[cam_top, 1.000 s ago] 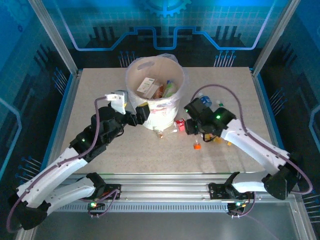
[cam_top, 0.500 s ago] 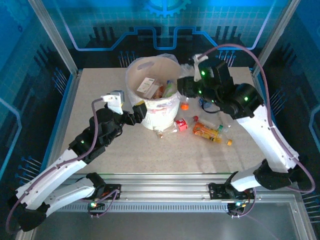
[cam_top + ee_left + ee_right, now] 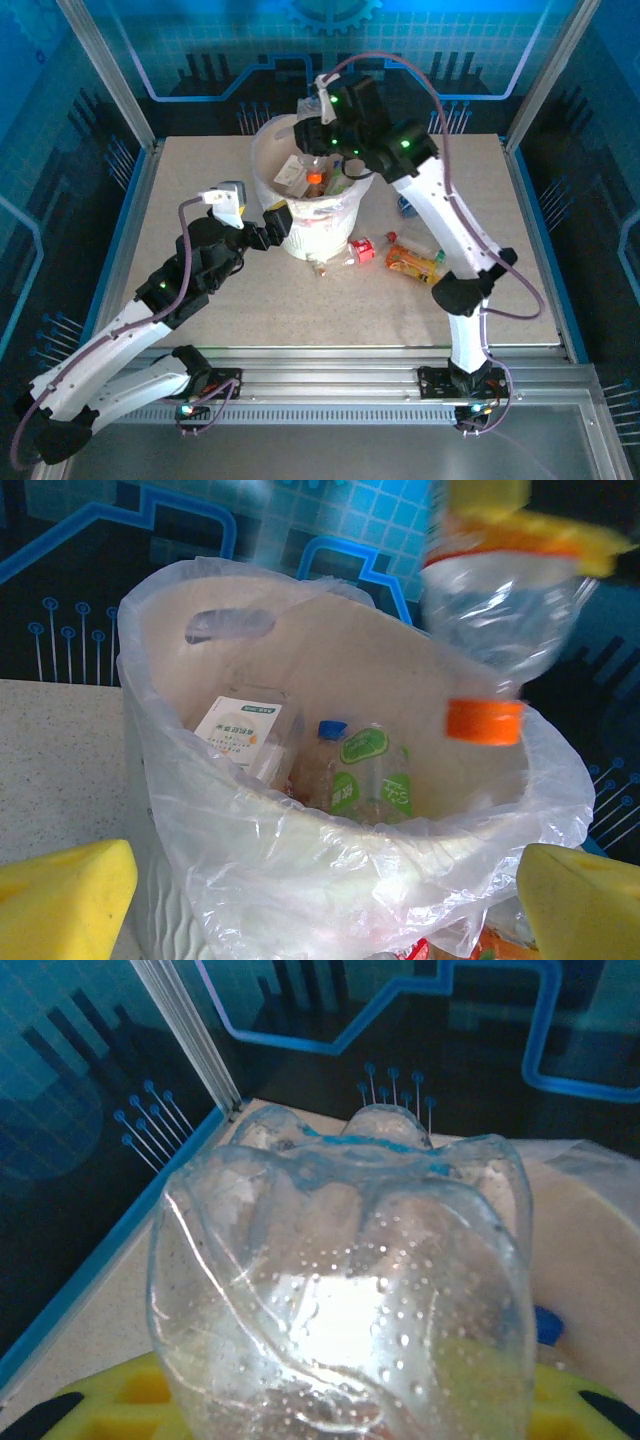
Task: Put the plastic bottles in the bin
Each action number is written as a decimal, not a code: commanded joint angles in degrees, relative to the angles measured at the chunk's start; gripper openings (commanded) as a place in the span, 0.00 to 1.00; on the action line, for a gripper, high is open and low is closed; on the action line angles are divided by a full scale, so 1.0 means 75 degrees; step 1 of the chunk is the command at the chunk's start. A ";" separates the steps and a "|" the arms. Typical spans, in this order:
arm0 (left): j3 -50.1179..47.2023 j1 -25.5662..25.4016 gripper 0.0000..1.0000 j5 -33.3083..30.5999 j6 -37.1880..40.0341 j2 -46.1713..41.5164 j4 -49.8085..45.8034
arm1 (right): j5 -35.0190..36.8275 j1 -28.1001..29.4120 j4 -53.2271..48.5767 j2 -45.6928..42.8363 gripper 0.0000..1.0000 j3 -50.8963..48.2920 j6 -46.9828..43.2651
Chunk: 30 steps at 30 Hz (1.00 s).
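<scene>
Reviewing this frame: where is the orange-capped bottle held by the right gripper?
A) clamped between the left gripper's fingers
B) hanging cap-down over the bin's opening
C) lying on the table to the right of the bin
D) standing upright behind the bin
B: the right gripper holds the orange-capped bottle with its cap pointing down, above the open mouth of the bin.

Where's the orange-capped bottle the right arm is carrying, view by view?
Top external: orange-capped bottle above the bin mouth, upper centre.
Left wrist: bottle upper right, cap down, over the bin's right side.
Right wrist: its clear base large at centre.
Shared landmark: the bag-lined bin.
</scene>
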 commanded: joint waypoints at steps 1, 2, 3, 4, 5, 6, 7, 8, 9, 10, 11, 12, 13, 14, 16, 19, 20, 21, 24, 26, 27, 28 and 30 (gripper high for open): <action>0.0031 -0.0017 0.99 -0.0069 -0.0185 -0.0142 0.0172 | -0.0178 -0.0081 -0.0377 0.0375 0.33 0.0287 0.0068; 0.0042 -0.0023 0.99 -0.0083 -0.0187 -0.0154 0.0153 | -0.0189 -0.0082 -0.0399 0.0477 0.33 0.0243 0.0129; 0.0039 -0.0026 0.99 -0.0086 -0.0194 -0.0168 0.0146 | -0.0213 -0.0076 -0.0410 0.0558 0.33 0.0205 0.0181; 0.0046 -0.0024 0.99 -0.0098 -0.0188 -0.0182 0.0147 | -0.0253 -0.0078 -0.0434 0.0639 0.34 0.0128 0.0259; 0.0035 -0.0020 0.99 -0.0104 -0.0188 -0.0194 0.0148 | -0.0293 -0.0069 -0.0435 0.0684 0.35 0.0060 0.0301; 0.0026 -0.0020 0.99 -0.0089 -0.0189 -0.0203 0.0140 | -0.0335 -0.0071 -0.0423 0.0737 0.36 -0.0014 0.0342; 0.0034 -0.0023 0.99 -0.0079 -0.0181 -0.0200 0.0149 | -0.0354 -0.0075 -0.0433 0.0797 0.37 -0.0098 0.0379; 0.0040 -0.0028 0.99 -0.0053 -0.0166 -0.0199 0.0143 | -0.0369 -0.0064 -0.0445 0.0838 0.38 -0.0173 0.0431; 0.0038 -0.0017 0.99 -0.0041 -0.0157 -0.0188 0.0143 | -0.0382 -0.0065 -0.0440 0.0873 0.39 -0.0223 0.0459; 0.0046 -0.0027 0.99 -0.0038 -0.0159 -0.0184 0.0149 | -0.0388 -0.0065 -0.0427 0.0905 0.41 -0.0296 0.0474; 0.0038 -0.0026 0.99 -0.0034 -0.0149 -0.0185 0.0143 | -0.0372 -0.0070 -0.0423 0.0942 0.43 -0.0346 0.0489; 0.0037 -0.0026 0.99 -0.0028 -0.0139 -0.0191 0.0142 | -0.0360 -0.0070 -0.0423 0.0974 0.45 -0.0388 0.0491; 0.0043 -0.0026 0.99 -0.0028 -0.0138 -0.0185 0.0143 | -0.0340 -0.0079 -0.0431 0.1003 0.47 -0.0424 0.0502; 0.0044 -0.0022 0.99 -0.0025 -0.0129 -0.0190 0.0138 | -0.0318 -0.0070 -0.0434 0.1037 0.50 -0.0459 0.0513; 0.0059 -0.0023 0.99 -0.0022 -0.0129 -0.0184 0.0102 | -0.0282 -0.0083 -0.0436 0.1086 0.52 -0.0523 0.0518; 0.0082 -0.0026 0.99 -0.0030 -0.0133 -0.0184 0.0009 | -0.0242 -0.0113 -0.0434 0.1144 0.58 -0.0598 0.0558; 0.0091 -0.0023 0.99 -0.0035 -0.0132 -0.0184 -0.0031 | -0.0248 -0.0131 -0.0445 0.1169 0.60 -0.0596 0.0564; 0.0096 -0.0026 0.99 -0.0032 -0.0147 -0.0184 -0.0057 | -0.0235 -0.0149 -0.0444 0.1180 0.62 -0.0598 0.0572; 0.0141 -0.0026 0.99 0.0025 -0.0081 -0.0178 -0.0122 | -0.0224 -0.0206 -0.0458 0.1158 0.70 -0.0584 0.0571; 0.0174 -0.0025 0.99 0.0070 -0.0041 -0.0173 -0.0165 | -0.0228 -0.0259 -0.0458 0.1094 0.74 -0.0572 0.0552; 0.0179 -0.0027 0.99 0.0099 -0.0024 -0.0162 -0.0185 | -0.0235 -0.0269 -0.0452 0.1062 0.77 -0.0555 0.0517; 0.0190 -0.0025 0.99 0.0111 -0.0012 -0.0162 -0.0224 | -0.0225 -0.0288 -0.0452 0.1010 0.79 -0.0538 0.0489; 0.0208 -0.0032 0.99 0.0142 0.0037 -0.0151 -0.0237 | -0.0245 -0.0312 -0.0446 0.0914 0.84 -0.0494 0.0397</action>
